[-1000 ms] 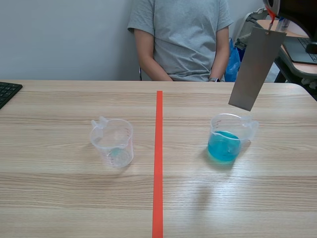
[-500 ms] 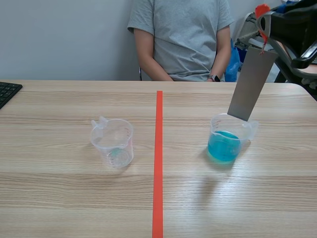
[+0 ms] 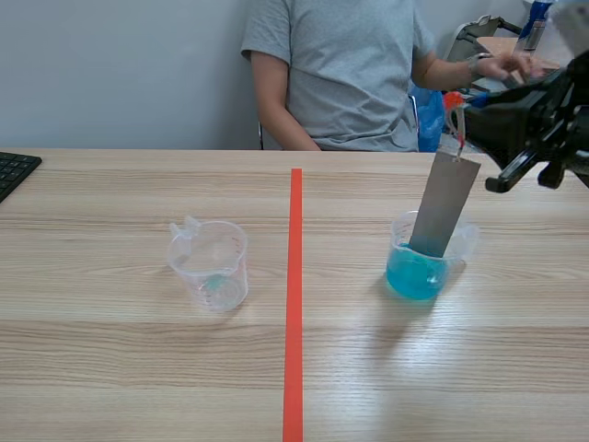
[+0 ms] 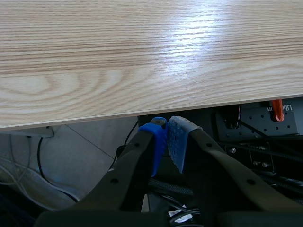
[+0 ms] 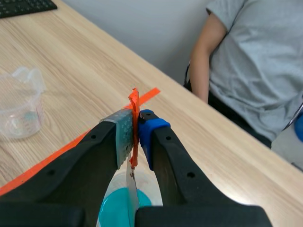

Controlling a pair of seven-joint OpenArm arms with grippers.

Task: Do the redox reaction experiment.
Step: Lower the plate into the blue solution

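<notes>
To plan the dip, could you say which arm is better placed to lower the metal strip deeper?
Right: its claw grips the red tag of the metal strip hanging in the blue beaker. The left claw is shut, empty, off the table.

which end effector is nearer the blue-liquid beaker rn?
Right. The right end effector is above the beaker, gripping the orange tag of the metal strip hanging into it. The left end effector is shut, off the table edge.

Right arm (image 3: 538, 124) hung raised, roughly level, over the bench (image 3: 138, 368). Right tool (image 5: 135, 124) was clamped on an orange tag (image 5: 134, 101). Left tool (image 4: 166, 137) sat low off the bench edge, pads (image 4: 154, 142) pressed together, nothing between.
</notes>
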